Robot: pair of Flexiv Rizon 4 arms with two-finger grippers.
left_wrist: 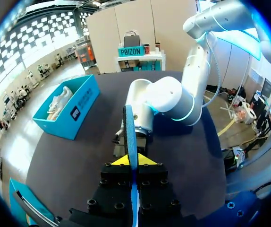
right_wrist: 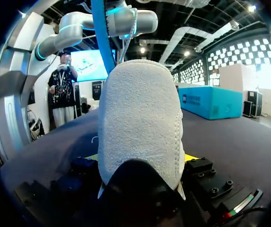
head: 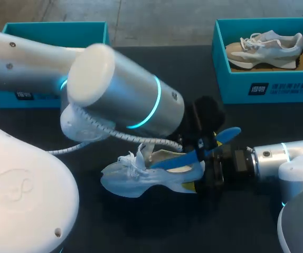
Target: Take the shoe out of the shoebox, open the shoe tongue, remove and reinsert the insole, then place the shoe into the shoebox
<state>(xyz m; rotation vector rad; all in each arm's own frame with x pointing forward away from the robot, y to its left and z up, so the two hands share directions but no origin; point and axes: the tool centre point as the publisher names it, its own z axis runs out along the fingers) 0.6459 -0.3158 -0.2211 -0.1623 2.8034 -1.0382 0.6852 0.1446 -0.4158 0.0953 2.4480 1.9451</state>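
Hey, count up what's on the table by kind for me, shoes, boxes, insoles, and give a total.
Shoes: 2, shoe on the table and shoe in the box
Teal shoeboxes: 2, right shoebox and left shoebox
Blue insole: 1
Total: 5

Bright, even light from above, soft faint shadows

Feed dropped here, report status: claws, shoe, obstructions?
Left claw shut on blue insole. Right claw shut on shoe heel, shoe on table. Other shoe in far shoebox, apart.

Robot lab: arms (head: 114, 89), black table (head: 188, 74)
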